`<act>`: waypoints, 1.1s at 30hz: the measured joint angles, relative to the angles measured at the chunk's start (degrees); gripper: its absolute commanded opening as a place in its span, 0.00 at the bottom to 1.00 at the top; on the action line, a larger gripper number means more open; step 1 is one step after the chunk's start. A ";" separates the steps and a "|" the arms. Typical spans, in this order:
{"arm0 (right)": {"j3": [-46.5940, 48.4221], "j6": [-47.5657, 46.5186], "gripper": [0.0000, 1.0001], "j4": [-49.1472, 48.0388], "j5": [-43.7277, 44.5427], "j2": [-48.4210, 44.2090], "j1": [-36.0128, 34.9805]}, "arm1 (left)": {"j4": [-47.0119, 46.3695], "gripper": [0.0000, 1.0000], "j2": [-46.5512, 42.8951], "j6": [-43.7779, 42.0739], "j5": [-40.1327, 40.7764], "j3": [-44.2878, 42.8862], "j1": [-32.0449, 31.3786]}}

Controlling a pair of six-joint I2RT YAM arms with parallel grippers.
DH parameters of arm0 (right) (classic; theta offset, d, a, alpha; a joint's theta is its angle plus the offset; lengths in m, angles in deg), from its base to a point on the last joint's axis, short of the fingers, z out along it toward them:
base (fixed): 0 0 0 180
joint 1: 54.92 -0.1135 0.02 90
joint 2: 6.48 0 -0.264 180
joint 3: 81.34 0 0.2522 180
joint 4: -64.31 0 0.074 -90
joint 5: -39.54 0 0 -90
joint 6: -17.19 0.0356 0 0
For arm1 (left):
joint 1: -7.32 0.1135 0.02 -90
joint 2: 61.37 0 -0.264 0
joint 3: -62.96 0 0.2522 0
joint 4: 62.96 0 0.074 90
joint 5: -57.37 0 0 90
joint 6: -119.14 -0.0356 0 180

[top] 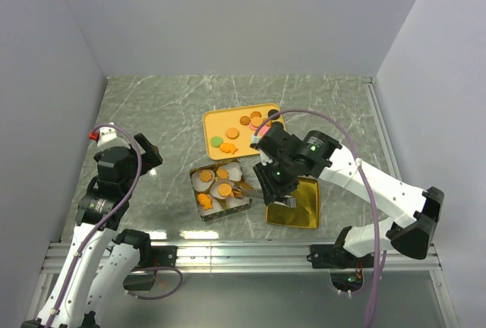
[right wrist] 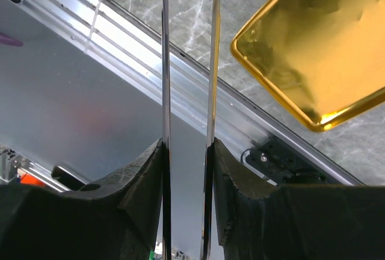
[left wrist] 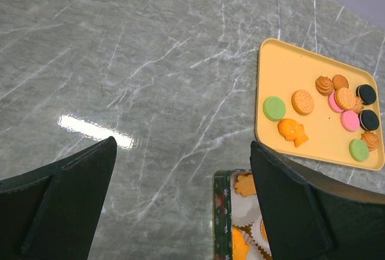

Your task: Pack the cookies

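Left of the top view, left gripper (top: 152, 155) hung wide open, holding nothing.
Cookies (left wrist: 302, 102) lay mid-frame on the yellow tray (left wrist: 283, 61) and in paper cups (left wrist: 245, 209) inside the tin (left wrist: 221, 218); right gripper (right wrist: 186, 151) squeezed tongs (right wrist: 212, 61) above it, probably to place biscuits cleanly.

The worktop (top: 152, 115) is grey-green marble with thin white veins; the tray (top: 216, 124) is yellow-orange; the cookies (left wrist: 302, 102) on it are tan, orange, pink, green and black; the tin (left wrist: 220, 212) is dark green, faintly patterned; its paper cups (left wrist: 246, 212) are white, pleated; the lid (top: 305, 212) is shiny gold; the tongs (right wrist: 212, 61) are silver.
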 measured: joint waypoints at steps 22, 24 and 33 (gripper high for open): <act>-0.02 -1.79 0.37 -2.91 0.87 4.94 -0.02 | 0.00 0.99 0.04 0.00 0.00 0.00 0.00; -0.17 -1.95 0.38 -3.13 0.87 5.05 -0.02 | 0.00 0.99 0.04 0.00 0.00 0.00 0.00; -0.66 -2.40 0.45 -3.06 1.07 5.05 -0.02 | 0.00 0.99 0.11 0.00 0.00 0.00 0.00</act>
